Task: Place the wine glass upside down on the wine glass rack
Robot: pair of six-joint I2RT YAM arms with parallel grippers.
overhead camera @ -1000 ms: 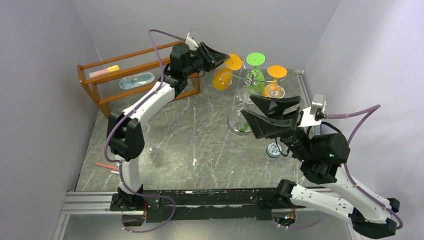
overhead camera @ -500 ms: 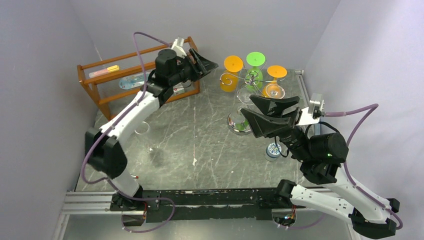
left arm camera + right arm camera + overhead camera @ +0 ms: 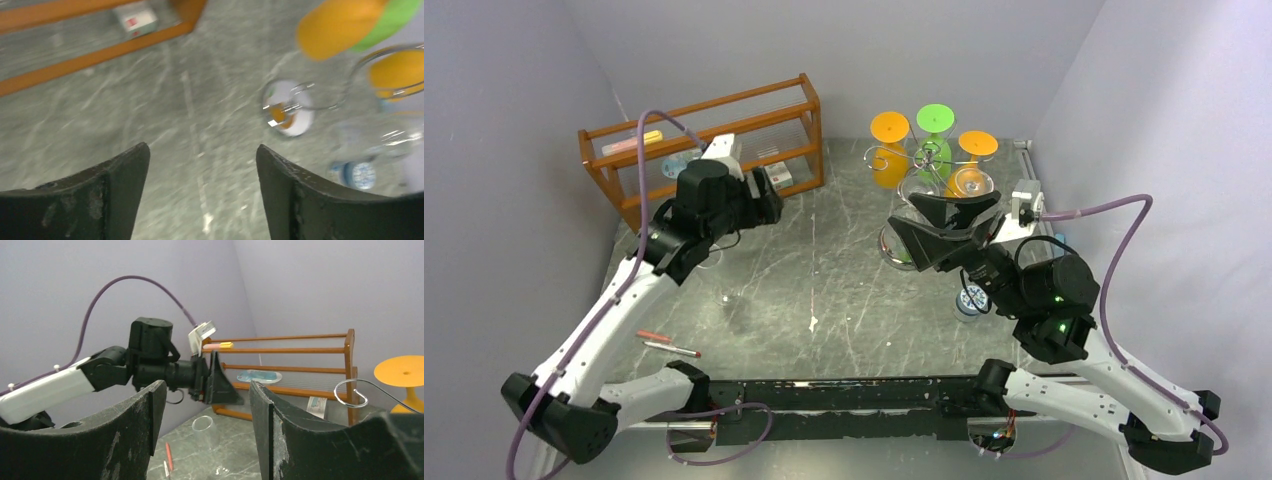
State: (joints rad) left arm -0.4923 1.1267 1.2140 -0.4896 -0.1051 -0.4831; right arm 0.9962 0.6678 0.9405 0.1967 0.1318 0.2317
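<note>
The wine glass rack (image 3: 930, 158) is a chrome wire stand at the back right, on a round shiny base (image 3: 289, 107). An orange wine glass (image 3: 887, 165) hangs upside down on its left arm, foot up, beside a green glass (image 3: 935, 118) and another orange one (image 3: 976, 145). My left gripper (image 3: 769, 203) is open and empty over the table in front of the shelf, well left of the rack. In its own view the left gripper (image 3: 202, 150) shows only bare table between the jaws. My right gripper (image 3: 902, 210) is open and empty just in front of the rack. A clear wine glass (image 3: 206, 431) stands on the table.
An orange-brown wooden shelf (image 3: 704, 135) stands at the back left with a small box (image 3: 777, 178) by it. Two pens (image 3: 669, 345) lie near the front left. A blue tape roll (image 3: 971, 300) sits under the right arm. Purple walls close in on all sides.
The left gripper opened, let go of the orange glass on the rack and pulled back left and towards the near side. The right gripper shifted slightly left, closer to the rack.
</note>
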